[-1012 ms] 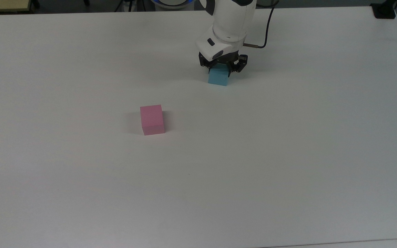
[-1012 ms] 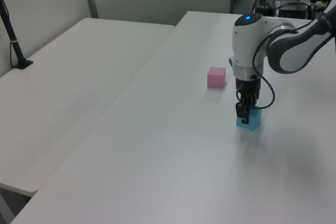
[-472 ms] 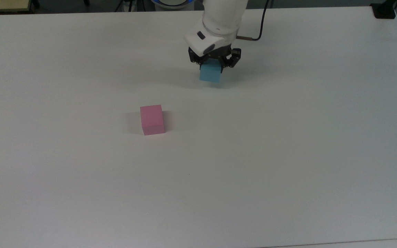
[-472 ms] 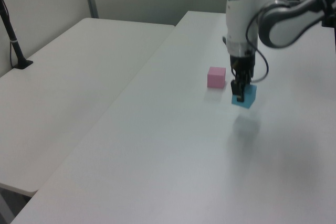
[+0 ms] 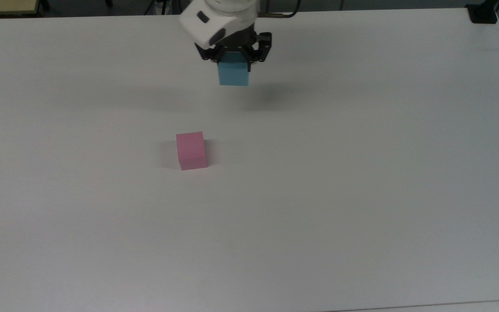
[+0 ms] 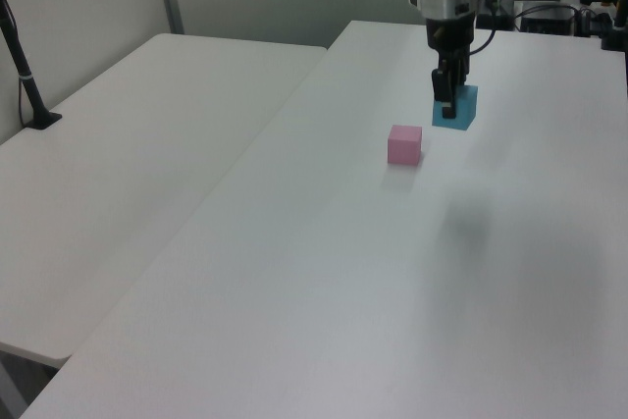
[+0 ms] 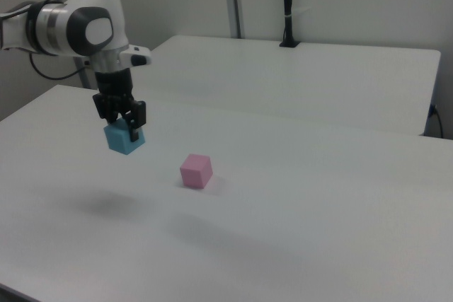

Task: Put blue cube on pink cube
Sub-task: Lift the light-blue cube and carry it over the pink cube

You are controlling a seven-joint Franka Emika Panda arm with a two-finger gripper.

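My gripper (image 5: pixel 233 60) (image 6: pixel 448 105) (image 7: pixel 122 126) is shut on the blue cube (image 5: pixel 233 74) (image 6: pixel 457 108) (image 7: pixel 122 139) and holds it well above the white table, its shadow lying on the tabletop below. The pink cube (image 5: pixel 191 150) (image 6: pixel 404 144) (image 7: pixel 196 170) rests on the table by itself. In the top view it lies below and to the left of the held cube. In the right view it sits to the right of the held cube and lower.
A wide white table (image 5: pixel 362 195) carries the cubes. A second white table (image 6: pixel 118 154) (image 7: pixel 318 68) adjoins it, with a black post (image 6: pixel 22 66) (image 7: pixel 287 5) clamped at its far edge. A black clamp (image 5: pixel 483 13) sits at the top view's upper right corner.
The gripper has lifted the blue cube off the table and carried it up and toward the top view's left; its shadow has separated from it. The pink cube has not moved.
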